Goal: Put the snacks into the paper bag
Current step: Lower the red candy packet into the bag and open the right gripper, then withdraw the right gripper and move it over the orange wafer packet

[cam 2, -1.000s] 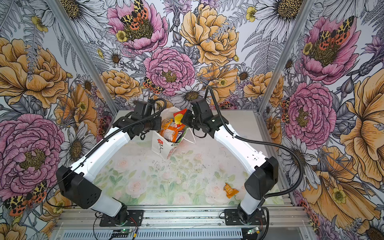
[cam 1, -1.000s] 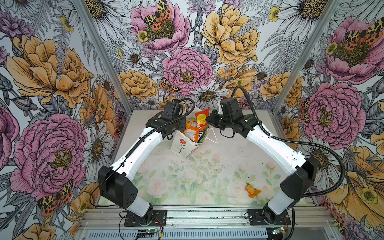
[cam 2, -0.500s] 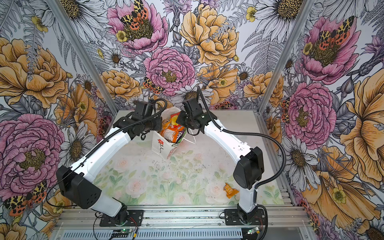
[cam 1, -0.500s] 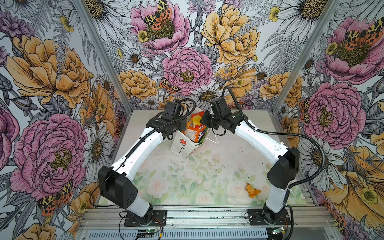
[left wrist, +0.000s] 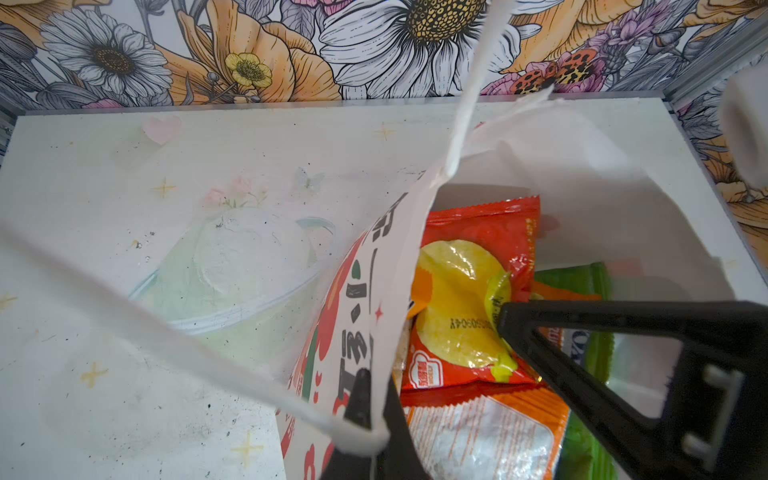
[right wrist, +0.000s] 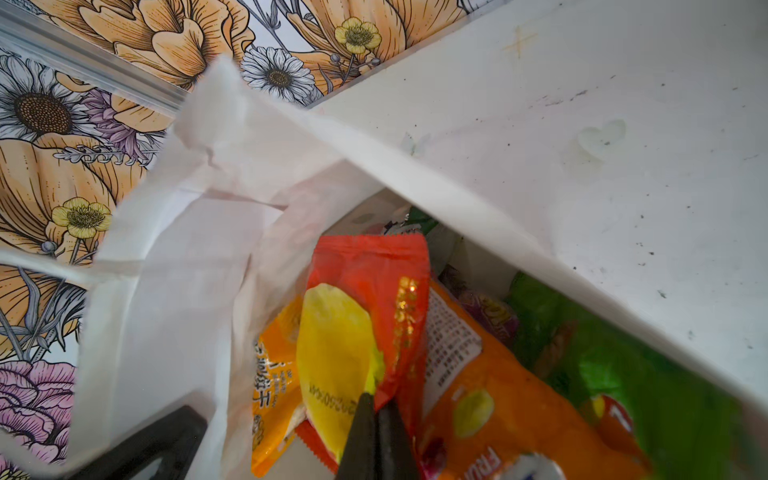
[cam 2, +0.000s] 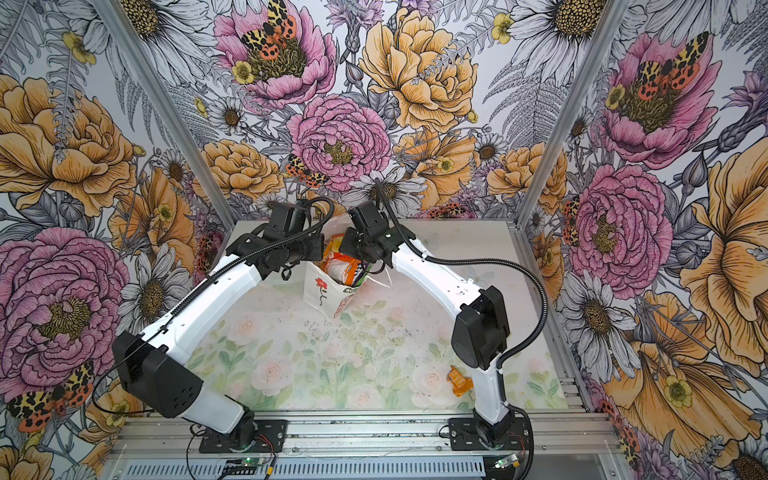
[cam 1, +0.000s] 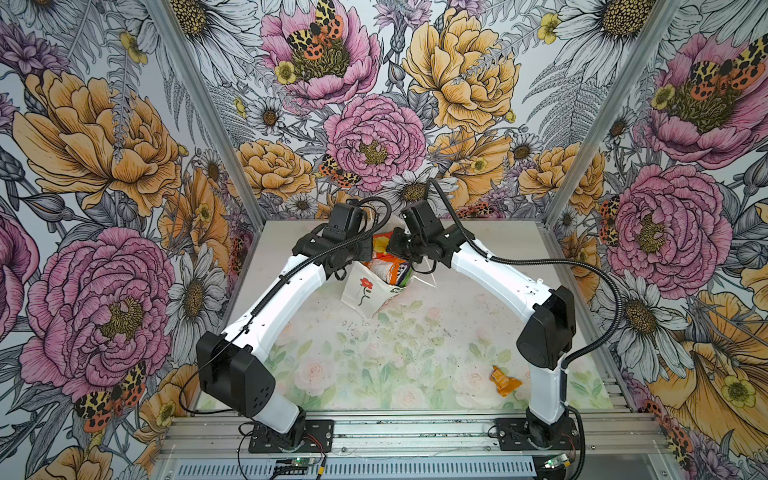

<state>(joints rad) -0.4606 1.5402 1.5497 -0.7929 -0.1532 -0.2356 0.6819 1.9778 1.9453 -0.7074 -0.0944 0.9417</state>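
Close to finished, going by the layout. Inside the white paper bag (cam 1: 362, 291), set near the middle of the desk's (cam 1: 415, 353) far edge, can make out a big green packet (right wrist: 623, 374), a large orange packet (right wrist: 478, 399), a purple FOX'S packet (right wrist: 492, 311) and a small orange wrapper (right wrist: 272, 374); cannot count anything buried beneath. Pinches a red sachet (right wrist: 370, 274), printed with a yellow crisp, at one edge with the closed right tool (right wrist: 376, 411), inside the bag's mouth and on top of the pile. Left to do, as judged: releasing that sachet, then fetching the second small orange wrapper (cam 1: 504, 380), lying alone near the desk's near right corner, just beside the right arm's base and well apart from the bag. Clamps the left tool (left wrist: 376, 409) shut on the bag's rim just beside a cord handle's knot, one finger inside the paper wall and one outside, holding the mouth wide. Reads the bag's long axis as close to upright, mouth pointing up, perhaps with a slight lean; cannot tell toward which edge. Puts the sachet's long axis aslant, running from the right tool's tips toward the bag's inner wall, serrated short end leading. Finds the stray wrapper flat and crumpled, long axis slanting across that near right corner.
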